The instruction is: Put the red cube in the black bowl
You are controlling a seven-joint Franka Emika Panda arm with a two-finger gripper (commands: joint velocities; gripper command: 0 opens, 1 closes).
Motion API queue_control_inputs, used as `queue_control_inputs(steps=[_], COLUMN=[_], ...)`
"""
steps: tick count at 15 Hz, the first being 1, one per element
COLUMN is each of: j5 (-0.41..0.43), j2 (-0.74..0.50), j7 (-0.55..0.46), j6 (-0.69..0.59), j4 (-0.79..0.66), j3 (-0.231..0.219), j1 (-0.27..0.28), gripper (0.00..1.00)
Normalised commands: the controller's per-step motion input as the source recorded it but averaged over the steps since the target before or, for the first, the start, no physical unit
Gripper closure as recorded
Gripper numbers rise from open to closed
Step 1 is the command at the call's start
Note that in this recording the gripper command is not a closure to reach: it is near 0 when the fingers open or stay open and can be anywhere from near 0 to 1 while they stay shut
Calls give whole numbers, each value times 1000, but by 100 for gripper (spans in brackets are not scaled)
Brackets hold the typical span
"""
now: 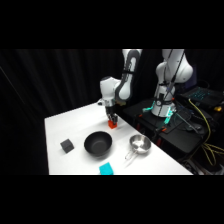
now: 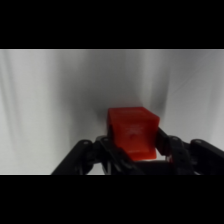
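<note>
The black bowl (image 1: 98, 144) looks matt, the steel bowl (image 1: 140, 143) shiny metal, the table (image 1: 65, 125) smooth white.

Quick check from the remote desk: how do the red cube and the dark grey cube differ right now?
The red cube is bright red-orange; the dark grey cube is a dull charcoal. The red cube sits between the fingers of the pincer, near the table's far side; the grey cube lies free, with nothing touching it, to the left of the black bowl. The grey cube looks somewhat bigger in the side view. Both are small blocks, much smaller than the bowl.
</note>
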Motion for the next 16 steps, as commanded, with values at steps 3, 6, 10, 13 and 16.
queue_control_inputs(steps=[3, 6, 10, 13, 16], j5=[-30, -170, -299, -300, -187], j2=[-85, -379, -538, -491, -280], j7=[11, 228, 396, 390, 314], j6=[-55, -185, -379, -531, -528], j4=[29, -94, -71, 80, 275], j3=[43, -84, -205, -154, -43], j1=[-42, 98, 216, 203, 180], gripper=[100, 100, 100, 100, 100])
